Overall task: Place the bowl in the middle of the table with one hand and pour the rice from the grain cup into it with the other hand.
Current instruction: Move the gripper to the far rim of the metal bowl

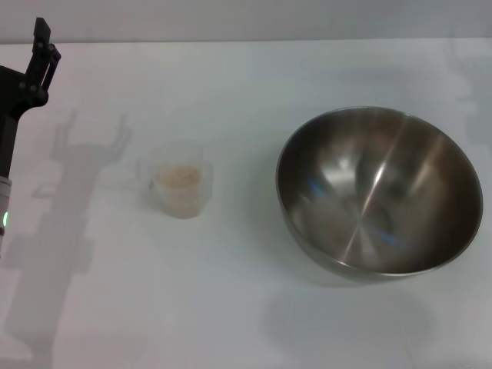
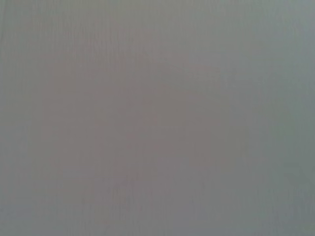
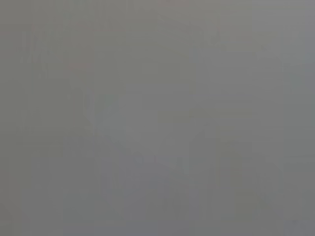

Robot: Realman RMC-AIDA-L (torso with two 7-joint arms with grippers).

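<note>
The bowl, a large shiny steel one, sits empty on the right half of the white table. The clear grain cup stands upright left of centre, its handle pointing left, partly filled with pale beige rice. My left gripper hangs above the table at the far left edge of the head view, well to the left of the cup and farther back, touching nothing. My right gripper is out of view. Both wrist views show only a blank grey surface.
The left arm's shadow falls on the table just left of the cup. The table's far edge runs across the top of the head view.
</note>
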